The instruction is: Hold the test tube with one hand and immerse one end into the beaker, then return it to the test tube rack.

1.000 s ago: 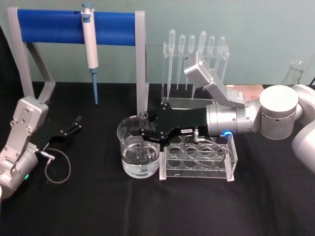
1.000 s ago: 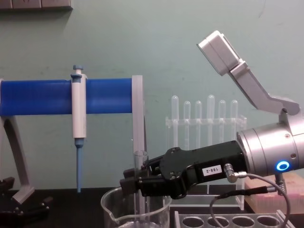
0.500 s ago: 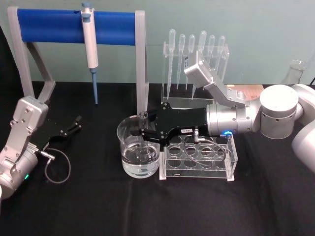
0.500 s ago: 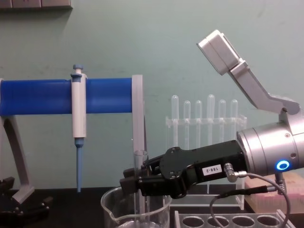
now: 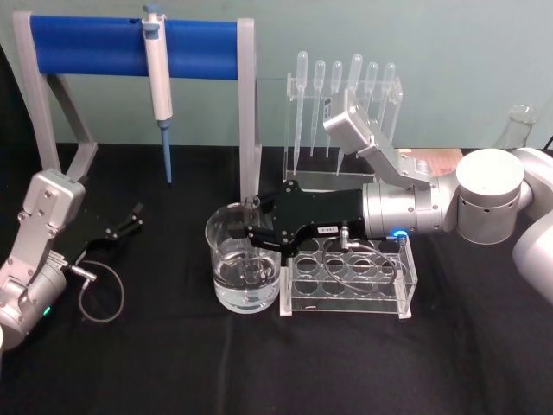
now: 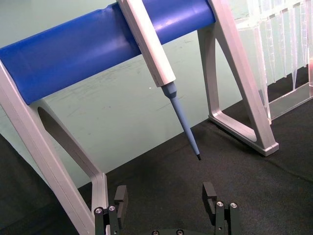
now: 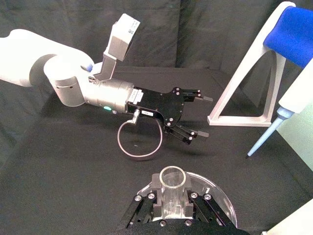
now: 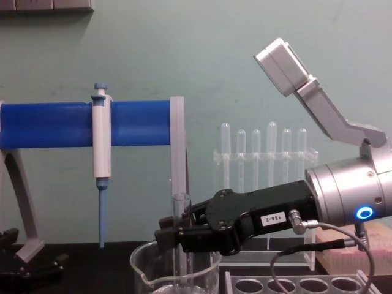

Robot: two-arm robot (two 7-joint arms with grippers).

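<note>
At the centre of the head view, the right end effector (image 5: 257,235) reaches in from the right of the frame and is clamped on the test tube (image 5: 251,206). The tube stands upright inside the beaker (image 5: 212,251), which is part full of water (image 5: 246,281). Just right of the beaker sits the test tube rack (image 5: 346,304), its holes vacant as far as they show. At the left edge the left end effector (image 5: 125,223) lies parked low over the bench (image 5: 173,363), fingers spread.

Left wrist view: the left end effector's fingers stand wide apart with nothing between them, facing the pipettor (image 6: 146,46) that hangs on the blue stand (image 6: 73,54).

Right wrist view: the tube's open rim sits gripped between the jaws, with the beaker's rim beneath it. The left end effector lies farther off, open.

Chest view, lower centre: the tube runs straight down from the jaws, past the beaker's rim and into the glass. Its lower end is cut off by the bottom edge of the frame, so I cannot tell for certain that it is in the water.

As I judge it, the pick-up is done and the dip is under way or complete. Left to do: lift the tube clear of the rim, carry it right, lower it into a rack hole and let go.
</note>
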